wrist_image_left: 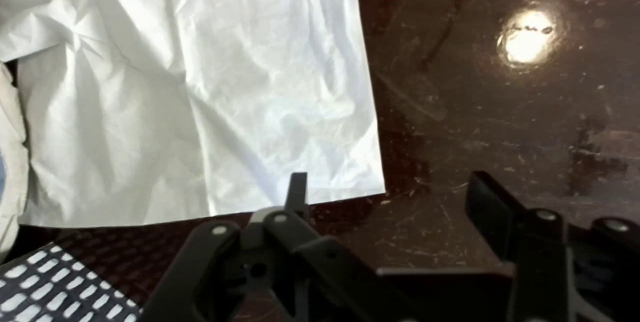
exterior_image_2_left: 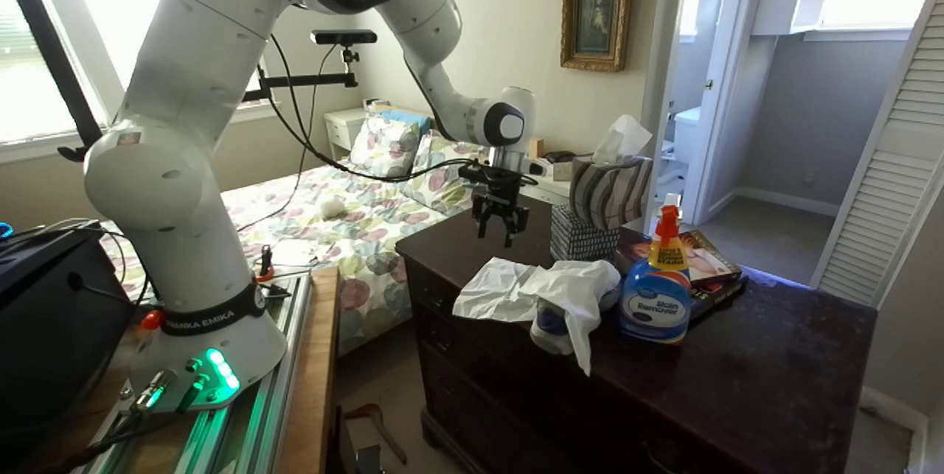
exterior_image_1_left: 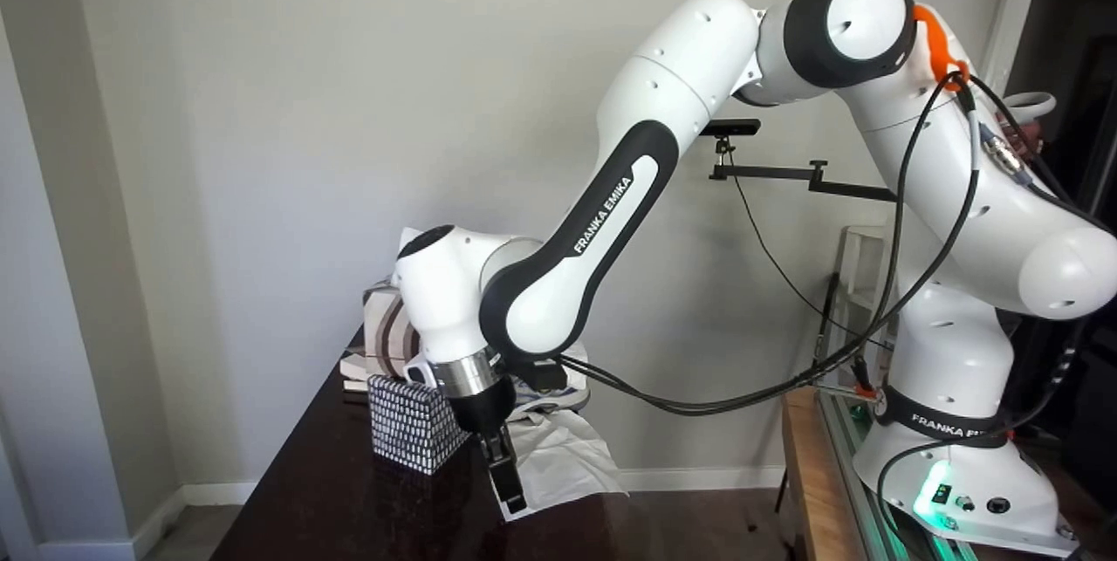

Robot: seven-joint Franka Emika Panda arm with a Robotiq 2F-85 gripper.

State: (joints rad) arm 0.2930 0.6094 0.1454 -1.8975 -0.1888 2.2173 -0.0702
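My gripper (wrist_image_left: 389, 184) is open, with nothing between its fingers. In both exterior views the gripper (exterior_image_1_left: 508, 487) (exterior_image_2_left: 495, 229) points down over the dark dresser top (exterior_image_2_left: 774, 363). A crumpled white sheet (wrist_image_left: 250, 86) lies nearest; its corner shows just beyond the left finger in the wrist view. The sheet also shows in both exterior views (exterior_image_1_left: 563, 456) (exterior_image_2_left: 498, 290). A black-and-white patterned box (exterior_image_1_left: 410, 426) (exterior_image_2_left: 582, 236) stands beside the gripper, and its corner (wrist_image_left: 55, 287) shows at the lower left of the wrist view. A white and blue object (exterior_image_2_left: 552, 328) is partly hidden under white sheet material.
A striped tissue box cover (exterior_image_2_left: 611, 190) with a tissue sits on or behind the patterned box. A blue stain remover bottle (exterior_image_2_left: 655, 304) with a red trigger and some books (exterior_image_2_left: 712, 256) stand farther along the dresser. A bed (exterior_image_2_left: 354, 238) lies behind.
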